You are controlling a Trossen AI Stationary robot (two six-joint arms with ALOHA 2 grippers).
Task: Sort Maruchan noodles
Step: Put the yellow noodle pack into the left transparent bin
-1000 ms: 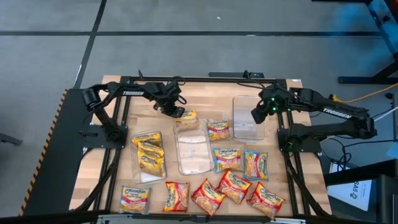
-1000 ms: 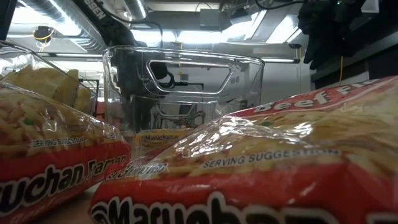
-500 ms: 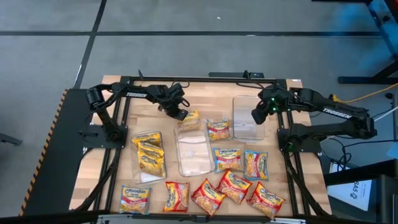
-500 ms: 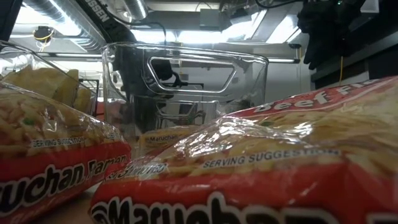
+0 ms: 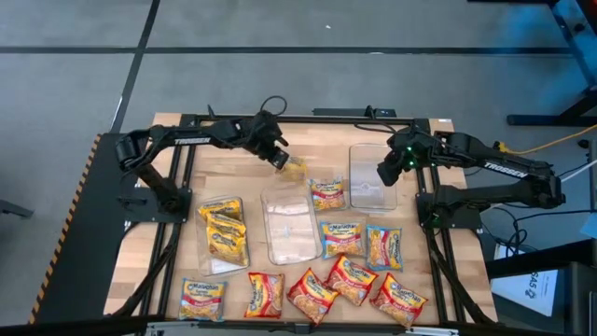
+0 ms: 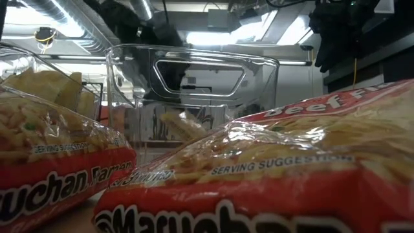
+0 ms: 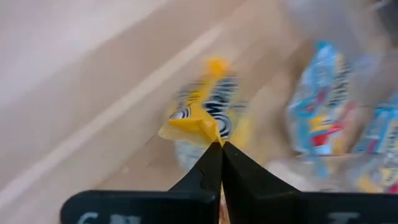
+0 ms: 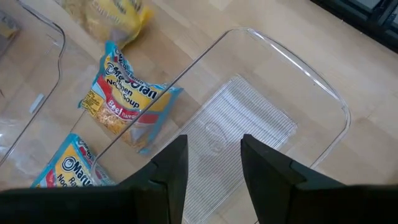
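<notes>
In the high view my left gripper (image 5: pixel 278 156) is shut on a yellow Maruchan packet (image 5: pixel 293 168), above the table just past the far end of the middle clear tray (image 5: pixel 288 222). Through that tray's wall the low view shows the same packet (image 6: pixel 184 123) tilted. The left clear tray (image 5: pixel 207 250) holds several yellow packets (image 5: pixel 225 233). Blue-edged packets (image 5: pixel 328 193) (image 5: pixel 341 238) and red ones (image 5: pixel 350 278) lie flat on the table. My right gripper (image 5: pixel 385 174) (image 8: pixel 214 163) is open, hovering over the right clear tray (image 5: pixel 371 177) (image 8: pixel 249 118). My left gripper pinches the yellow packet by a corner of its sealed edge (image 7: pixel 208 133) between the two shut fingers (image 7: pixel 210 163). The packet hangs beyond the fingertips, tilted, and looks lifted off the table.
More packets sit along the near edge: a yellow one (image 5: pixel 202 299) and red ones (image 5: pixel 264 294) (image 5: pixel 312 296) (image 5: pixel 398 300), two of them filling the low view's foreground (image 6: pixel 259 175). Bare wood (image 5: pixel 201 173) shows at the table's far left.
My left gripper has moved toward the table's right and a little toward the far edge, rising, and has closed on the yellow packet. The packet has come up from the far end of the middle tray and now hangs tilted.
</notes>
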